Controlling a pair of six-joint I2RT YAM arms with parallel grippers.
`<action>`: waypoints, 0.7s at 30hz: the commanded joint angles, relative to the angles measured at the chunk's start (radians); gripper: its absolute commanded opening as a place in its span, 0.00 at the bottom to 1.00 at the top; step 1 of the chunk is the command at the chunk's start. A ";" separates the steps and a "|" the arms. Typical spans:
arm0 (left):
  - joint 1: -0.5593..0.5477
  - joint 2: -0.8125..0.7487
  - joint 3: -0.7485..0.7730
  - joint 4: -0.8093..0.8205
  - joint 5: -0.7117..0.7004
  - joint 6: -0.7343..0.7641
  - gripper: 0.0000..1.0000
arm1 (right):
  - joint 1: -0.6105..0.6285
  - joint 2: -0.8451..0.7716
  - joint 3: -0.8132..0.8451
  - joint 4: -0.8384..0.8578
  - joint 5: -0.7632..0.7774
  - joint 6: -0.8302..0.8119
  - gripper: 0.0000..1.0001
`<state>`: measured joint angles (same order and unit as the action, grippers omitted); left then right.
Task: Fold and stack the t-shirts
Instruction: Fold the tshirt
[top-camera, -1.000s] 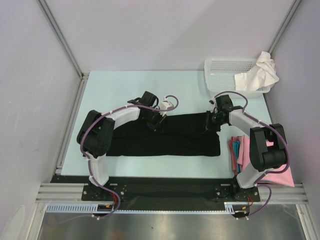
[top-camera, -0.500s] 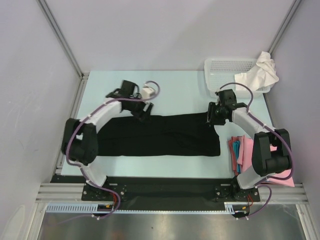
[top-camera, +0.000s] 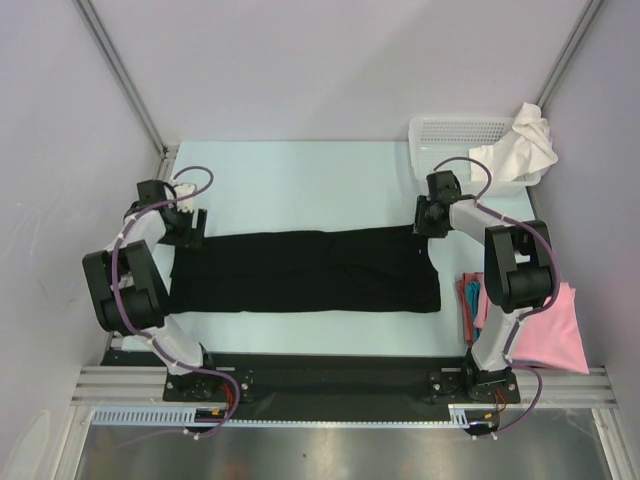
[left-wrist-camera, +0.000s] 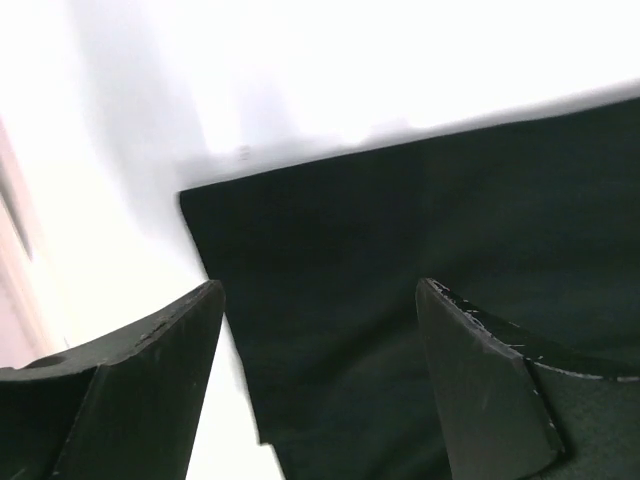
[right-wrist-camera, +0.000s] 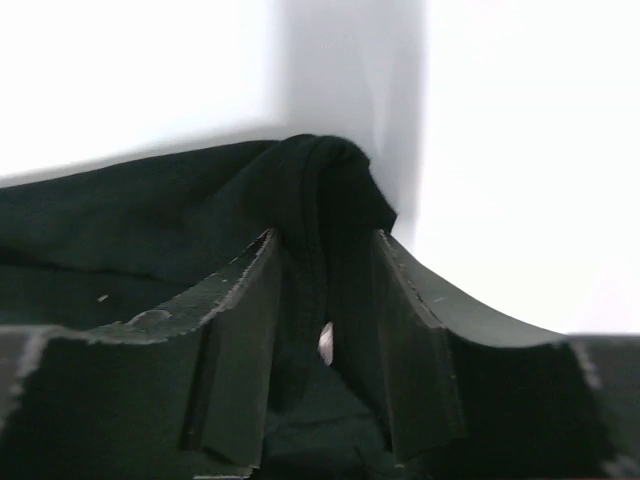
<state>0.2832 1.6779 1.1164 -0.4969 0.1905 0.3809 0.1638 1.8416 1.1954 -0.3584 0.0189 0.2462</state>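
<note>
fig.: black t-shirt (top-camera: 310, 272) lies as a long band across table (top-camera: 300, 185) centre. lengthwise fold apparently done, cross-folds left. left gripper (left-wrist-camera: 320, 290): jaws wide over far-left corner, holding nothing. right gripper (right-wrist-camera: 325, 240): jaws part open, closing on far-right corner. white t-shirt (top-camera: 520, 145) unfolded on basket (top-camera: 450, 135). pink t-shirt (top-camera: 555, 335) & red t-shirt (top-camera: 467, 300) near right.

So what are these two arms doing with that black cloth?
They are folding t-shirts. The black t-shirt lies stretched out across the table. The right hand is closing on a bunched bit at its far right corner; the left hand is open over its far left corner. A pink t-shirt lies at the near right, and a white t-shirt hangs over the basket.
</note>
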 joint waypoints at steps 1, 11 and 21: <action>0.007 0.040 0.000 0.075 -0.065 0.053 0.83 | 0.000 0.021 0.029 0.071 0.058 -0.021 0.42; 0.007 0.112 -0.041 0.138 -0.033 0.088 0.25 | 0.000 0.076 0.032 0.148 0.059 -0.028 0.00; 0.137 0.095 -0.073 0.149 -0.099 0.108 0.00 | 0.006 0.099 0.115 0.139 0.063 -0.018 0.00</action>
<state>0.3309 1.7836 1.0664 -0.3450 0.1684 0.4534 0.1665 1.9263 1.2514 -0.2672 0.0479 0.2314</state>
